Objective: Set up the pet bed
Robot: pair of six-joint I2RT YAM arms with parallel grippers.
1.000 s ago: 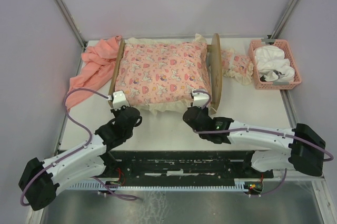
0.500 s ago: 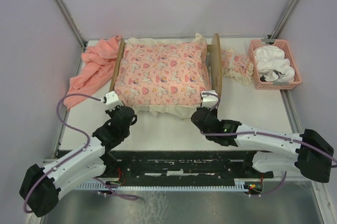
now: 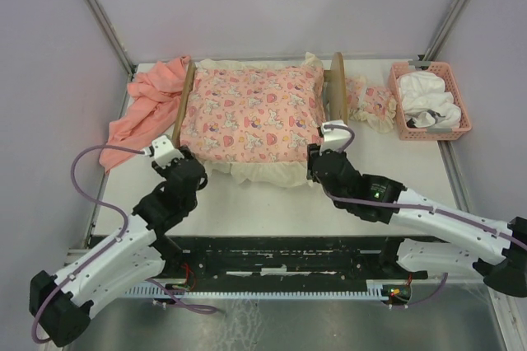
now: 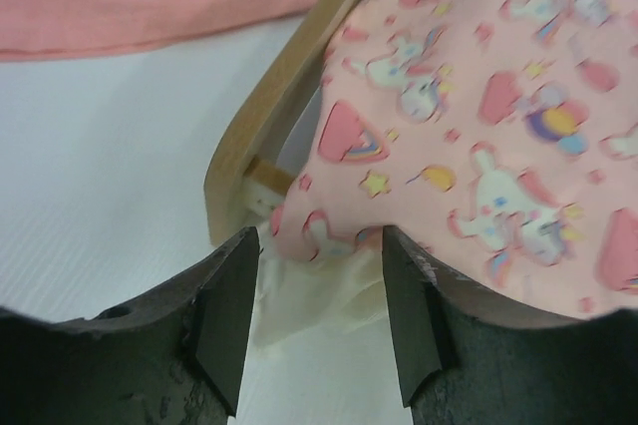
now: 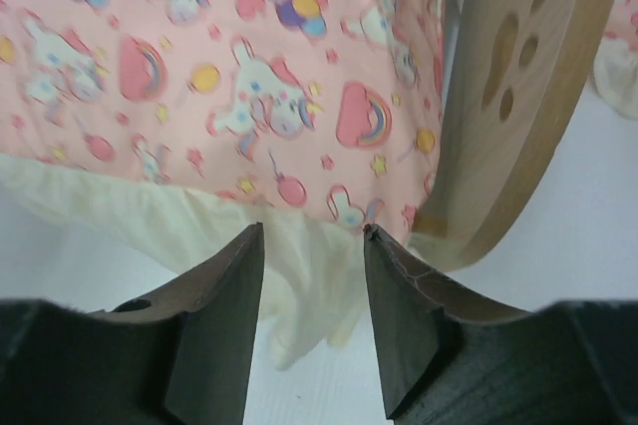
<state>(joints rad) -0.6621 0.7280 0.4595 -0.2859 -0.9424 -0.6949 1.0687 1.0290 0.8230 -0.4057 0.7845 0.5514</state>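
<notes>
The pet bed (image 3: 337, 95) lies across the back of the table, with wooden end boards (image 4: 289, 96) left and right. The right headboard (image 5: 518, 76) has a paw-print cut-out. A pink cartoon-print cushion (image 3: 251, 112) with a cream frill (image 3: 263, 174) covers the bed. My left gripper (image 3: 193, 168) is open at the cushion's near left corner, and the frill (image 4: 319, 280) lies loose between its fingers (image 4: 224, 315). My right gripper (image 3: 319, 157) is open at the near right corner beside the headboard, with the frill (image 5: 309, 285) hanging between its fingers (image 5: 404, 325).
A salmon-pink cloth (image 3: 148, 104) is bunched left of the bed. A small matching pillow (image 3: 369, 102) lies right of the headboard. A pink basket (image 3: 430, 124) with white fabric stands at the back right. Bare white table (image 3: 272, 203) lies between the bed and the arm bases.
Both grippers were shut on the cushion's near frill and have opened, letting it go. The left has shifted left, the right has shifted right and slightly further back.
</notes>
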